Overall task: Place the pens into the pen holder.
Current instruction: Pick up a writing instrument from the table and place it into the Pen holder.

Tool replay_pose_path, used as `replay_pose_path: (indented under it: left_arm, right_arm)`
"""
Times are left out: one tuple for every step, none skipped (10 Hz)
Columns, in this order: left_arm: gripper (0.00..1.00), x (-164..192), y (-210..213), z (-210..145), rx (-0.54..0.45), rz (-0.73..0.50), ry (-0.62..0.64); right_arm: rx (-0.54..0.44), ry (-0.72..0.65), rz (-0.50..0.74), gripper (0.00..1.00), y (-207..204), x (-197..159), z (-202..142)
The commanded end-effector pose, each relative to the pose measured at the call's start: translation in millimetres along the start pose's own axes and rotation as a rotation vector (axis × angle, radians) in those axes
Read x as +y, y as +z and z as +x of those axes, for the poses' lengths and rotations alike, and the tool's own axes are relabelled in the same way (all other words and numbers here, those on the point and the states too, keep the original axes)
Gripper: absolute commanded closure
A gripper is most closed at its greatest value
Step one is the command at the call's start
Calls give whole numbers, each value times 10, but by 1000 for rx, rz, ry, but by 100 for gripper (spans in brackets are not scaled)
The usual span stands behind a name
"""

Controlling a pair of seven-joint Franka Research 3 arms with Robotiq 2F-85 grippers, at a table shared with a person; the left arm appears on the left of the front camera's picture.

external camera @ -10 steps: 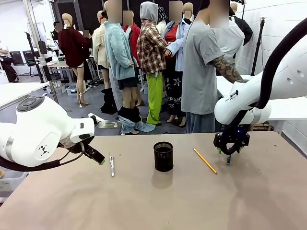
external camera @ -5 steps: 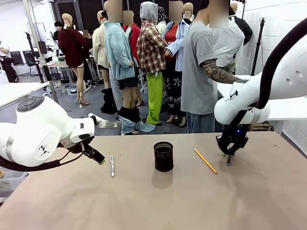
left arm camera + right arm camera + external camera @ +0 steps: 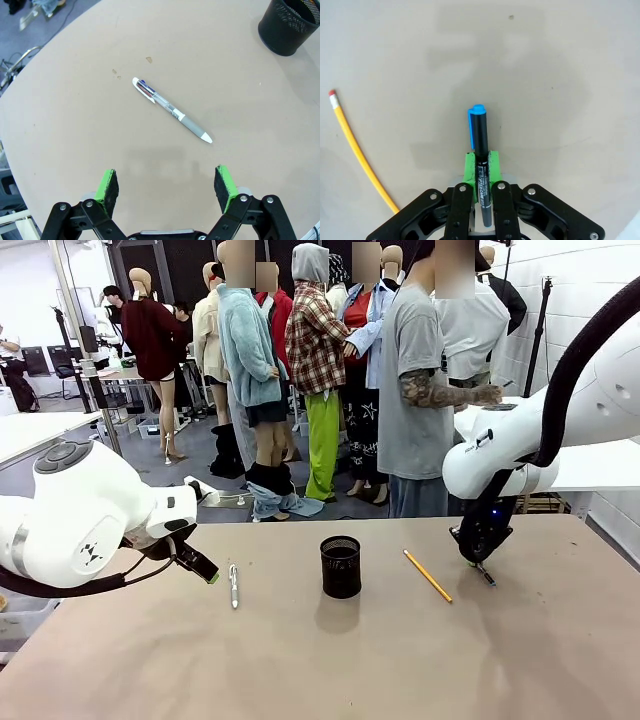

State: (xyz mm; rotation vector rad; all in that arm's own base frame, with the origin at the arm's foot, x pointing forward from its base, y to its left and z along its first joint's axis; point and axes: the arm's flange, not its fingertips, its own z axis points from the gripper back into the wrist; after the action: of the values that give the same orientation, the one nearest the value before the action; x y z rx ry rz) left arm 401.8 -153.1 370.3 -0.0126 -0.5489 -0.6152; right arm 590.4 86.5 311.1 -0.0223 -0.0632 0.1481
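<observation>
Over on the left, the left gripper [image 3: 166, 172] hangs low over the table [image 3: 300, 670] with its green pads spread wide and nothing between them. Just ahead of those open fingers the silver-white pen [image 3: 172, 110] lies flat on the table, slanted across the gap and not touching either pad. Farther out past that pen, off to one side of the gripper's reach, stands the black mesh pen holder [image 3: 290, 27], upright. From the front it sits about midway between the two grippers.

Beyond the holder, towards the right gripper [image 3: 478, 562], the orange-yellow pencil [image 3: 428, 576] lies on the table. From the right wrist it runs alongside the fingers, well clear of them, with its red eraser end pointing away. The right gripper's pads are pressed together on the blue-and-black pen [image 3: 479, 130]. They grip the barrel, and the blue-capped end sticks out past the fingertips. I can't tell whether that pen still touches the table.
</observation>
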Motion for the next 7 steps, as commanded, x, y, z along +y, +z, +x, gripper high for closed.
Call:
replay_pose_path:
  left_arm:
    - [0, 20, 8, -2, -2, 0, 6]
    - [0, 20, 8, -2, -2, 0, 6]
    - [0, 20, 8, -2, -2, 0, 6]
    - [0, 20, 8, -2, -2, 0, 6]
    - [0, 20, 8, -2, -2, 0, 6]
    - [0, 20, 8, -2, -2, 0, 6]
    - [0, 20, 8, -2, -2, 0, 6]
  right_arm:
    - [-25, 154, -68, 100, 288, 183, -100]
    - [-117, 352, -82, 100, 492, 278, -200]
    - [-182, 513, -51, 100, 687, 340, -305]
    - [-250, 584, -43, 100, 882, 366, -379]
    - [-292, 652, -36, 100, 1067, 380, -448]
    - [-345, 762, 30, 100, 1207, 461, -539]
    - [-420, 905, 124, 100, 1299, 618, -627]
